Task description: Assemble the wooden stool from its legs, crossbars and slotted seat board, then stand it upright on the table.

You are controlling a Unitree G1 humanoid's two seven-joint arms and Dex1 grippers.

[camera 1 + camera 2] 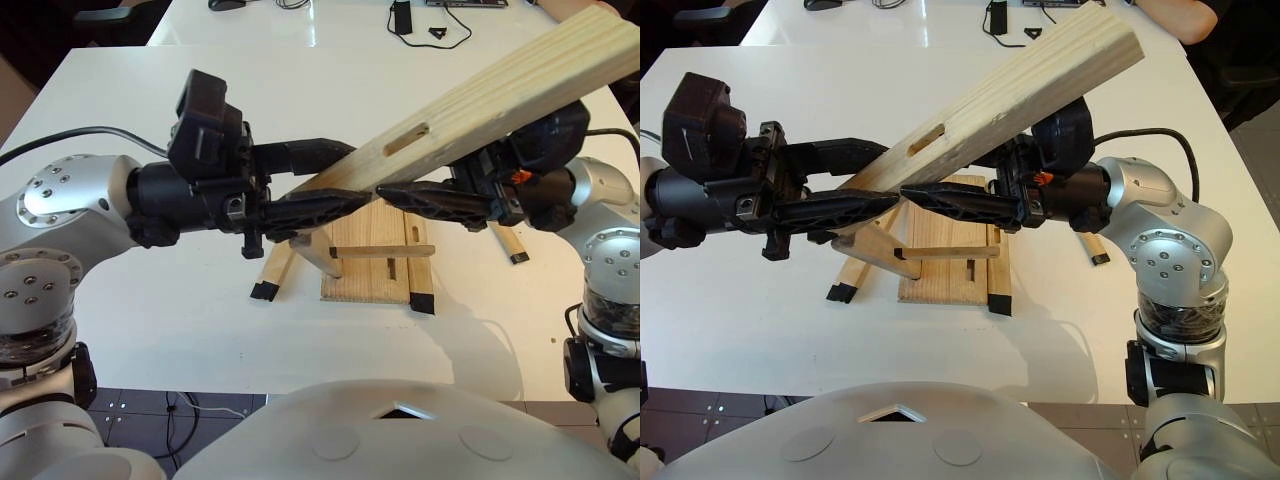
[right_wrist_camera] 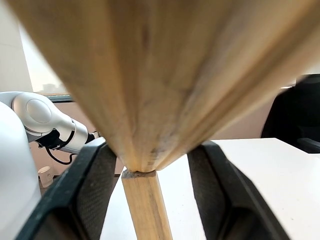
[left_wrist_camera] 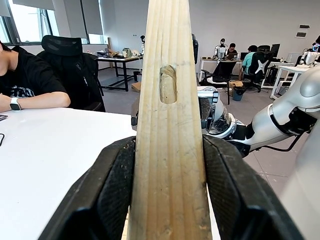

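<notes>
above the middle of the white table [image 1: 150,300], held a slotted stool leg [image 1: 480,95] at a slant, low end toward the left arm, high end out past the right. clenched the left gripper [image 3: 169,150] on that low end, across both long edges, slot just beyond the tips. closed the right gripper [image 2: 152,150] on the same leg a little farther up, from the opposite side, tips nearly meeting those of the left. probably gripped it two-handed to stop a long leg from swinging and to steer its slot precisely. held it clear of the parts below: a flat slotted panel [image 1: 370,285] lying on the table, a crossbar [image 1: 385,251] across it, black-tipped legs [image 1: 272,275] beside and under it, one more leg [image 1: 510,245] off by the right arm. could not tell whether any of those pieces were already joined. judged the assembly far from done, nothing standing upright yet. likely needed next: lowering and levelling the leg to meet a tenon squarely; risked jamming or knocking loose legs if brought down tilted.
</notes>
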